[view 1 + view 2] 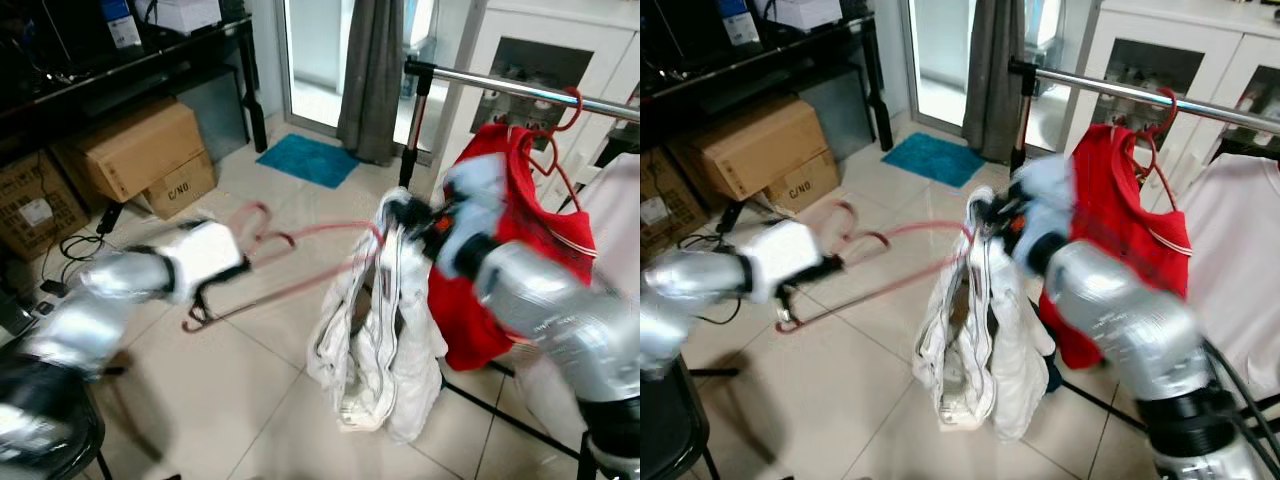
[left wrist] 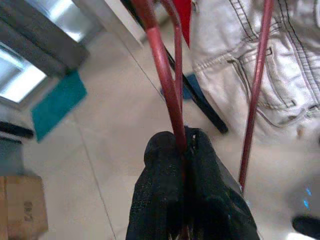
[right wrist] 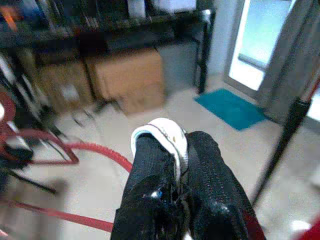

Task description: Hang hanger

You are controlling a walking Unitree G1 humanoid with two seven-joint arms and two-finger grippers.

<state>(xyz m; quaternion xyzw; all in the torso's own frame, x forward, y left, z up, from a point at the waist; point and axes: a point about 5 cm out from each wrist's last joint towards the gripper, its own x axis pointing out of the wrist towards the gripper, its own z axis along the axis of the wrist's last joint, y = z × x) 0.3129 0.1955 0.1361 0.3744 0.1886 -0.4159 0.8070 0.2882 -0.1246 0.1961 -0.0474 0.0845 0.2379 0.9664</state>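
Evenly bright, daylight entering through the glass door (image 1: pixel 318 55) behind the curtain (image 1: pixel 368 75). Heavy motion blur over both arms in the head views; soft focus in the wrist views, dim along the shelving (image 3: pixel 100 30).

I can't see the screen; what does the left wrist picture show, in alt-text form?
Two black fingers are clamped on a red hanger over pale floor tiles. Beyond hang a white garment and the hanger's far bar, with a teal mat on the floor.
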